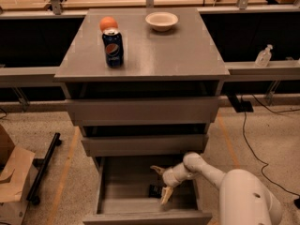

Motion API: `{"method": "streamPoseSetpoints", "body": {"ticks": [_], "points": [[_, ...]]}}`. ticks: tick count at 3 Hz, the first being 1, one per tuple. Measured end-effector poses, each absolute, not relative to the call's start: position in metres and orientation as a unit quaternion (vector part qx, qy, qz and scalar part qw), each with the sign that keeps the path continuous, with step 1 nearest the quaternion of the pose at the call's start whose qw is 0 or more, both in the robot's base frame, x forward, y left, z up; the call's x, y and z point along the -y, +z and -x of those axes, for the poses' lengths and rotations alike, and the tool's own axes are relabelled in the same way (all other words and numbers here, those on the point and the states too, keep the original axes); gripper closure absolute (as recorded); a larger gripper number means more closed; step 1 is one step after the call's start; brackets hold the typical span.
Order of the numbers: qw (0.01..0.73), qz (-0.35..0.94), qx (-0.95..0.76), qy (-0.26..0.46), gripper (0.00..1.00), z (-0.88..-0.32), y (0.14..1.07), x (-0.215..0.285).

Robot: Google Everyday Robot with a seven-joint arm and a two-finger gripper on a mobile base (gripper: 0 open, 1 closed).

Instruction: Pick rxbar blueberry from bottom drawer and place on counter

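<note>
Gripper [161,183] in bottom drawer [140,217], fingers [165,197] spread by rxbar blueberry [154,190]. No grip yet, afaict. Lift + drop on counter [154,50] left.

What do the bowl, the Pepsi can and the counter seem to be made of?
Bowl: cream, dull, thick-rimmed; perhaps paper pulp or plastic.
Pepsi can: glossy blue print, silvery top; likely aluminium.
Counter: even grey, faint sheen; probably laminate or painted board.
The pincer hangs open in the bottom drawer over the rxbar blueberry, whose dark wrapper looks like foil or plastic film.
</note>
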State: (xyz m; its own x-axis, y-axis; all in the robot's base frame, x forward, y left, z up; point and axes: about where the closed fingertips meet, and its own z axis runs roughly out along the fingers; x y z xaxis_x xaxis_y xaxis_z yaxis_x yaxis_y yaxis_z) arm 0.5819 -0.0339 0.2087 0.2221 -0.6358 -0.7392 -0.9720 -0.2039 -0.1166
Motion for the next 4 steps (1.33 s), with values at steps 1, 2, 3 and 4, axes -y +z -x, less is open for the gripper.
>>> {"method": "streamPoseSetpoints", "body": {"ticks": [1,2,3,4], "points": [[0.322,0.717,-0.553,0.276,0.0,-0.606,0.193,0.043],[0.364,0.696,-0.563,0.255,0.0,-0.626,0.171,0.052],[0.39,0.672,-0.586,0.23,0.0,-0.634,0.14,0.062],[0.399,0.647,-0.613,0.214,0.0,-0.635,0.108,0.074]]}}
